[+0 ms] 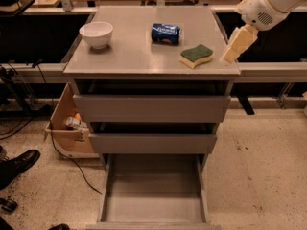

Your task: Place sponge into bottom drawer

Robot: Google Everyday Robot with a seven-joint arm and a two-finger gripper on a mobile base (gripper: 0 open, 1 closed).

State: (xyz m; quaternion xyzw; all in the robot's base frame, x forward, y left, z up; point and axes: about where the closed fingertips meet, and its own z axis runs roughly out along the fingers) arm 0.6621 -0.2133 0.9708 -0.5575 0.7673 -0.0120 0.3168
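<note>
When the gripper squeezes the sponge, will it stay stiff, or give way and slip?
The sponge looks like foam under a scrub layer, so it probably compresses and weighs little. It lies flat on the cabinet top, so it should not roll. The gripper hangs close beside it, not touching.

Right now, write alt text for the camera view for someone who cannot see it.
A sponge lies near the right edge of a cabinet top, with the gripper just right of it. A can and a bowl sit farther left. Below, the bottom drawer is pulled open.
</note>
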